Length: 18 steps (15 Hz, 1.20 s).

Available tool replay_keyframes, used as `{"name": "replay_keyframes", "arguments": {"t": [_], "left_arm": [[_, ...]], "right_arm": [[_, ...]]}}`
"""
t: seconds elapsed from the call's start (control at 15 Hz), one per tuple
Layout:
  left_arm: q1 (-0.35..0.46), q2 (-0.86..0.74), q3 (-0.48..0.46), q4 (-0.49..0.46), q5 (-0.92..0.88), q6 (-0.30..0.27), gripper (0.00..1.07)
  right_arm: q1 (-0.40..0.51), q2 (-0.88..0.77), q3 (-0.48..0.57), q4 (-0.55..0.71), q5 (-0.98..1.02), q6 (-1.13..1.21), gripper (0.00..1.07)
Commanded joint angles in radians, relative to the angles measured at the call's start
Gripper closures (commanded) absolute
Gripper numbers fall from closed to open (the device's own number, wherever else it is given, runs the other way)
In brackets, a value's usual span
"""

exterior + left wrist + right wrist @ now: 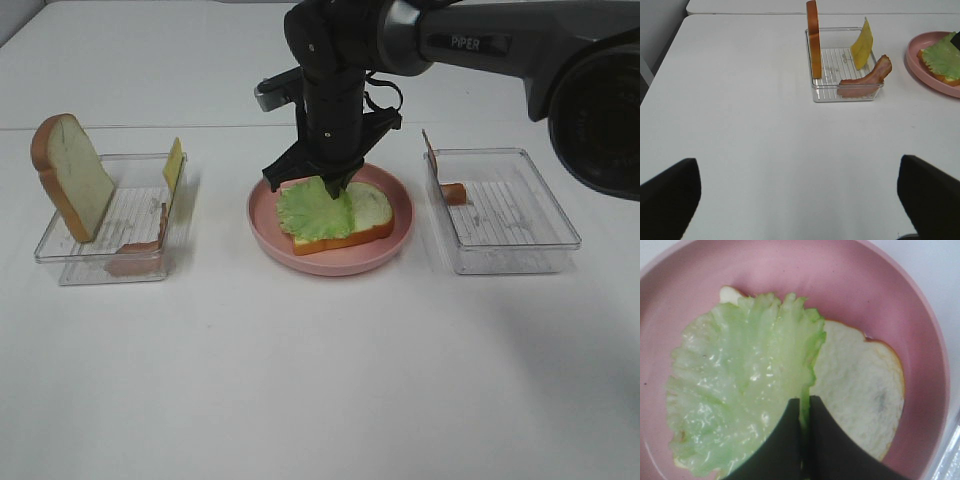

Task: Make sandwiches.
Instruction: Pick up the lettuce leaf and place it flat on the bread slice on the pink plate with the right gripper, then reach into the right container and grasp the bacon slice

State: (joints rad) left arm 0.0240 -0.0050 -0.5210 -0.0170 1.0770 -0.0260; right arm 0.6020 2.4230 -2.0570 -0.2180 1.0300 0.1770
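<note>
Lettuce leaf (740, 385) lies on the bread slice (860, 390) inside the pink plate (330, 265), covering the half nearer the left arm's side; right gripper (804, 415) clenched on the leaf's rim, thin green edge pinched between the jaws. Leaf judged light, thin, floppy, glossy, likely slippery; best taken at the frilled rim; bread looks stiff and light, crust the place to hold. Left gripper (797, 165) spread wide, holding nothing, well apart from the plate. Left of the plate: clear tray (90, 270) with upright bread slice (72, 175), cheese slice (174, 163), bacon strip (140, 245) draped over its wall. Right of the plate: second tray (520, 258), bacon piece (455, 193) inside. Tray walls could snag a low approach; plate rim likewise.
</note>
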Motion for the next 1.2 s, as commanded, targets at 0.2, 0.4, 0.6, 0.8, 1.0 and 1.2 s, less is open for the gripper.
{"name": "replay_keyframes", "arguments": {"t": [0.2, 0.4, 0.6, 0.8, 1.0, 1.2], "left_arm": [[-0.004, -0.007, 0.001, -0.002, -0.004, 0.001, 0.07], [-0.004, -0.007, 0.001, -0.002, -0.004, 0.001, 0.07], [-0.004, -0.007, 0.001, -0.002, -0.004, 0.001, 0.07], [-0.004, -0.007, 0.001, -0.002, -0.004, 0.001, 0.07], [-0.004, -0.007, 0.001, -0.002, -0.004, 0.001, 0.07], [-0.004, -0.007, 0.001, -0.002, -0.004, 0.001, 0.07]], "right_arm": [[-0.006, 0.015, -0.005, -0.064, 0.005, 0.011, 1.07], [-0.006, 0.015, -0.005, -0.025, 0.005, 0.011, 0.84], [-0.002, 0.013, -0.005, -0.058, 0.01, 0.011, 0.18], [-0.002, -0.019, -0.019, -0.083, 0.041, 0.007, 0.08], [-0.002, -0.083, -0.066, -0.088, 0.111, -0.035, 0.08], [-0.002, -0.15, -0.097, -0.089, 0.174, -0.09, 0.08]]}}
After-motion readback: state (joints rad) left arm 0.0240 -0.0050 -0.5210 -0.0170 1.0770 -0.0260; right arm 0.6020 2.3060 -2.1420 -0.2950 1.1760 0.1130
